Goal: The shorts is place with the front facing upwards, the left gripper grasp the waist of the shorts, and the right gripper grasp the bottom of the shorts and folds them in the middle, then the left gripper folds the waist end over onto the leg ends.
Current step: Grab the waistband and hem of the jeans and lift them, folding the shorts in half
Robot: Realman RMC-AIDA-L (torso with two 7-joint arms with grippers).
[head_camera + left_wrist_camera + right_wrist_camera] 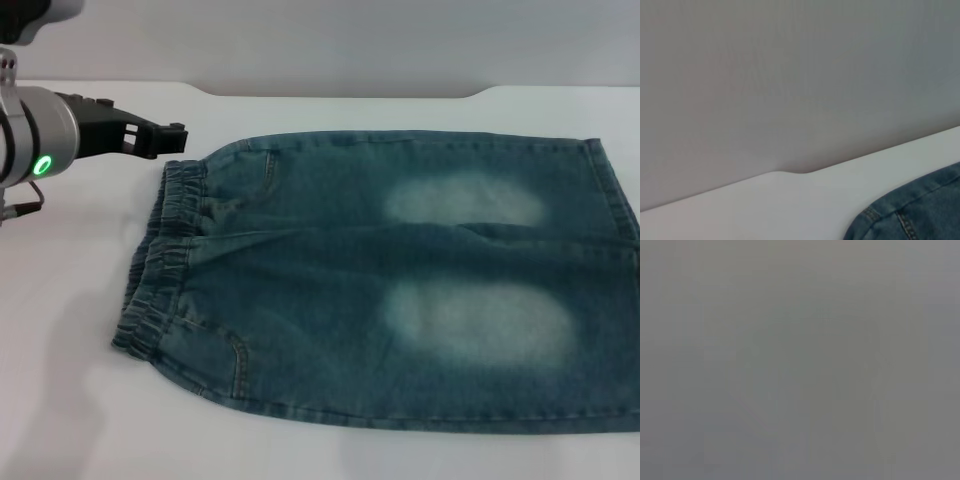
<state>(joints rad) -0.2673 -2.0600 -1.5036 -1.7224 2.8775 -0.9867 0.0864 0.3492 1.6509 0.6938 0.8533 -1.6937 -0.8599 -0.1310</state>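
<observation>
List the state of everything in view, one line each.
shorts: spread flat on the table, front up, unfolded.
waist: puckered, lying flat, not gripped.
leg ends: flat, at the right edge, not gripped.
left gripper: near the waist's far corner, apart from it.
right gripper: not in view.
table: white, bearing the shorts.

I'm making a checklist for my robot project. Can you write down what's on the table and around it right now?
Surface: white table, bare around the garment.
Job's things: shorts lie flat, front up, unfolded; waist toward the robot's left, leg ends toward its right.
Clutter: nothing seen.
End effectors: left gripper hovers by the waist's far corner, holding nothing; the right one is out of view.
Cables: thin black wire under the left arm.
Surroundings: plain grey wall behind the table.
</observation>
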